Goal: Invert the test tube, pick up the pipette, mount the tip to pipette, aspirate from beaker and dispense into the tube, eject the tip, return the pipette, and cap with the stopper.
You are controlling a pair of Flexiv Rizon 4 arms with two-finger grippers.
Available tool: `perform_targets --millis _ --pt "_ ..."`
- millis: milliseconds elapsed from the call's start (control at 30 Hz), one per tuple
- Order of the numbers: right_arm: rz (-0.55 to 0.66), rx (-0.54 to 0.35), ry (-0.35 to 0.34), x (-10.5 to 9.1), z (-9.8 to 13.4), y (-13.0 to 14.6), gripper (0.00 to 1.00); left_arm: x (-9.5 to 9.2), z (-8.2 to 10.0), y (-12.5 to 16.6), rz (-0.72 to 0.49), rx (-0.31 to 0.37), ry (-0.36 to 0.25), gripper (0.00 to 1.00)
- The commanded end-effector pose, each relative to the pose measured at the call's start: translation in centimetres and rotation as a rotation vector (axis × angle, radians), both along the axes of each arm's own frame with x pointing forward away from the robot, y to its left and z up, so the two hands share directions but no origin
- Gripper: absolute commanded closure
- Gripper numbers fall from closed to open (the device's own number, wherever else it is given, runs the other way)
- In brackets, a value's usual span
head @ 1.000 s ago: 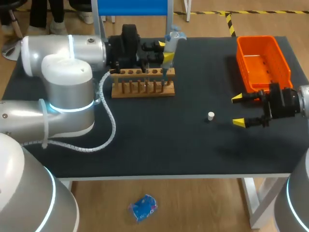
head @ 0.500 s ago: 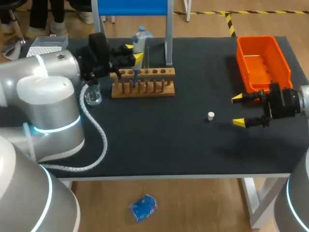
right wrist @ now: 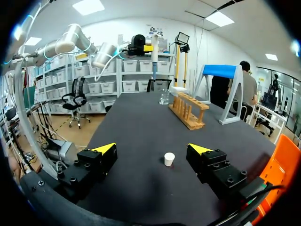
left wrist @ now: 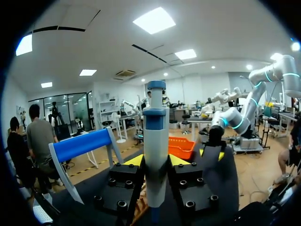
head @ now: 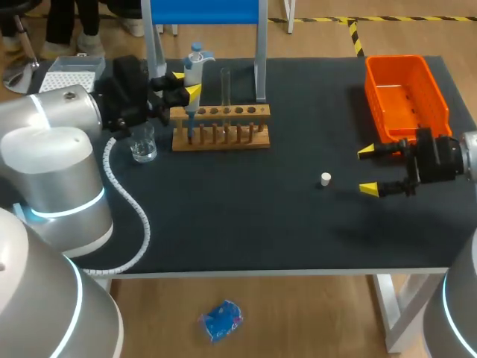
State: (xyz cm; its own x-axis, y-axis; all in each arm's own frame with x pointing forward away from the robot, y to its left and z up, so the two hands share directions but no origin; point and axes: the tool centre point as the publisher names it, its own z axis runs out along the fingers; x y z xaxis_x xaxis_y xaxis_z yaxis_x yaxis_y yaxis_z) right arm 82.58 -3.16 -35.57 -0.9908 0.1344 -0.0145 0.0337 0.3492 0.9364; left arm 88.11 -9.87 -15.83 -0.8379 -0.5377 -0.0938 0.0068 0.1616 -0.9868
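Observation:
My left gripper (head: 177,83) is shut on the grey and blue pipette (head: 192,71), which it holds upright above the left end of the wooden rack (head: 221,128). In the left wrist view the pipette (left wrist: 155,150) stands between the yellow fingertips (left wrist: 134,161). A clear test tube (head: 225,86) stands upright in the rack. The glass beaker (head: 143,143) sits left of the rack. Between the fingers of my open right gripper (right wrist: 153,149) the white stopper (right wrist: 169,158) lies on the mat, a little ahead. From above, the stopper (head: 326,179) is just left of that gripper (head: 369,170).
An orange bin (head: 406,93) stands at the back right, close behind my right gripper. A tip box (head: 72,72) sits at the far left corner. A blue-topped stand (head: 205,15) rises behind the rack. Dark mat (head: 246,216) covers the table.
My left arm has carried the pipette leftward from the rack's right end to its left end, uncovering the beaker and test tube. The right arm and stopper have not moved.

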Motion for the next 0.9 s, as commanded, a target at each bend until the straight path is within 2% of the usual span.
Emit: perform_targets --millis 33,200,267,533,900 --pt "-0.002 -0.002 -0.001 -0.1 0.1 0.0 0.00 -0.1 0.1 0.3 -0.005 0.000 0.001 1.00" --pt "-0.002 -0.002 -0.001 -0.1 0.1 0.0 0.00 -0.1 0.1 0.3 -0.005 0.000 0.001 1.00" --pt "-0.002 -0.002 -0.001 -0.1 0.1 0.0 0.00 0.7 0.3 1.1 0.016 -0.016 -0.002 1.00" --pt "-0.002 -0.002 -0.001 -0.1 0.1 0.0 0.00 5.3 1.5 5.8 0.136 0.005 -0.051 1.00" --pt "-0.002 -0.002 -0.001 -0.1 0.1 0.0 0.00 12.7 1.9 10.5 0.266 0.015 -0.068 1.00"
